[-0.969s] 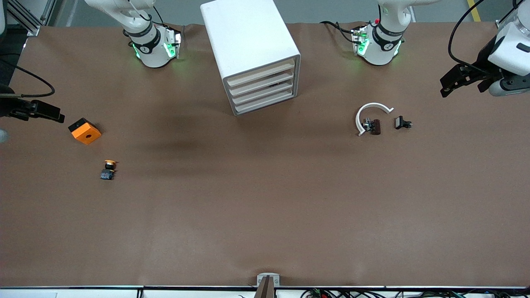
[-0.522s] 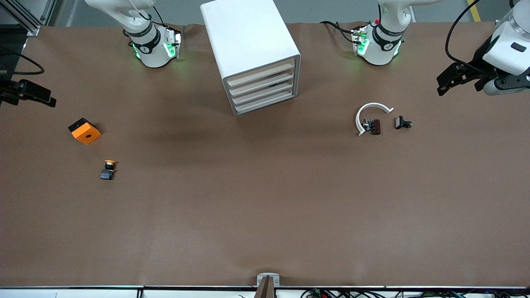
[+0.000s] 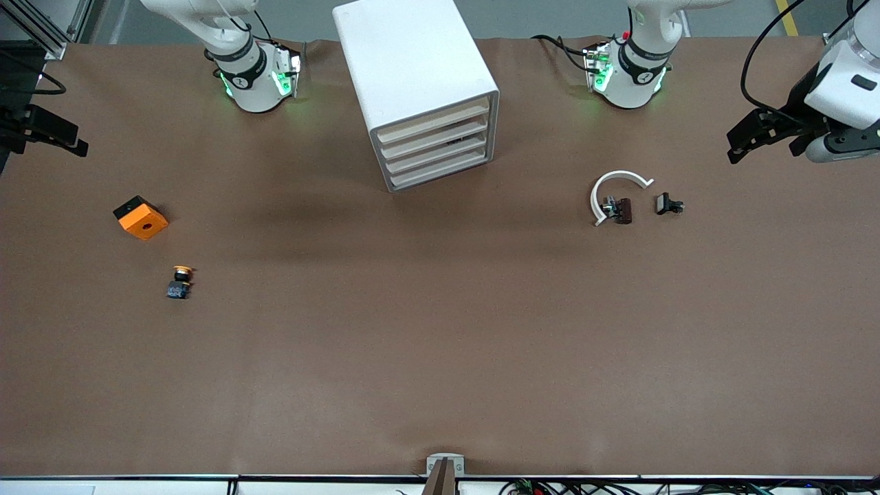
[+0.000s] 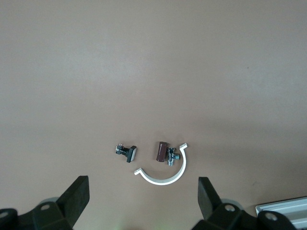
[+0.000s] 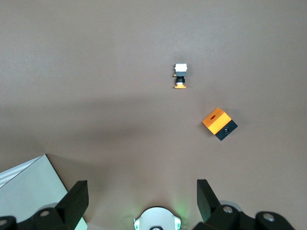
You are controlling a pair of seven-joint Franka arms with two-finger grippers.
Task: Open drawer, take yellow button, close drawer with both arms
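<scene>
No writing or brand can be read anywhere; the surface point(image 3: 440, 344) is plain brown, with grey floor along its edge by the arm bases. The right hand point(image 3: 51, 137) hangs spread and empty above its end of the surface, with the button point(image 3: 180, 282) lying below it, near the orange block point(image 3: 141, 217). The left hand point(image 3: 760, 134), also spread and empty, hangs above its own end over a white curved piece point(image 3: 615, 189) and small dark parts point(image 3: 668, 204), while the cabinet point(image 3: 419, 82) between them has every drawer point(image 3: 433, 124) shut.
</scene>
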